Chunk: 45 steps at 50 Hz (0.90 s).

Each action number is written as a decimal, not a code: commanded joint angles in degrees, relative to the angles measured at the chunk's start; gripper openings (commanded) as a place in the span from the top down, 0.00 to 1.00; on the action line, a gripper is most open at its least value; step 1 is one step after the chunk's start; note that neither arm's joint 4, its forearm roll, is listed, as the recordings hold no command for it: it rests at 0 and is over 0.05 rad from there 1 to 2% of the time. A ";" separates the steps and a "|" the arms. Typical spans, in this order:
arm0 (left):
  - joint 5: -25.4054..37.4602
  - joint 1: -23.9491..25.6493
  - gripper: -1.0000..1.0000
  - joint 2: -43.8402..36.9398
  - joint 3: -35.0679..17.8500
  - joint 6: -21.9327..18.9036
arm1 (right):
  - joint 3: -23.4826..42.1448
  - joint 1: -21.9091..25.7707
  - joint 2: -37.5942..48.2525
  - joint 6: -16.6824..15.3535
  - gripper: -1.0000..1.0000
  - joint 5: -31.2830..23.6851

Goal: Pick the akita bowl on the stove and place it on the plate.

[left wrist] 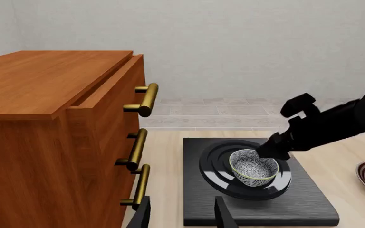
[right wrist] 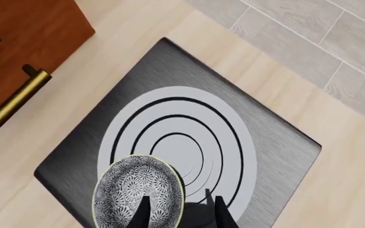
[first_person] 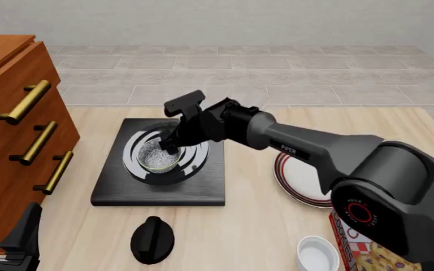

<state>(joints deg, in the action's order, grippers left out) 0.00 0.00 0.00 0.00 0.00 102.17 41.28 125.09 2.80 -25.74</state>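
Black-shelled akita bowl (first_person: pixel 158 157): sitting on the stove (first_person: pixel 202 189) rings, not yet lifted; my right claw (right wrist: pixel 181 211) part-open, fingers straddling its rim, nothing gripped that I can see; plate (first_person: pixel 293 180) bare on the surface; grasp, carry, placing all remain.

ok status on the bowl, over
Right gripper open, straddling bowl rim on stove. Left gripper open, clear. Plate free, partly under the arm.

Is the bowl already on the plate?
No, the bowl sits on the stove rings, and the plate lies apart, beside it.
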 commanded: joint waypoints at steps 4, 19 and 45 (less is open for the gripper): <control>0.00 0.00 0.00 0.00 0.00 0.00 | -0.92 0.01 0.81 0.82 0.00 1.37; 0.00 0.00 0.00 0.00 0.00 0.00 | -1.73 0.03 1.36 1.45 0.00 2.68; 0.00 0.00 0.00 0.00 0.00 0.00 | -2.32 -0.05 2.78 2.02 0.00 4.02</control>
<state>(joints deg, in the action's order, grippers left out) 0.00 0.00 0.00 0.00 0.00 99.95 41.28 127.31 4.63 -22.13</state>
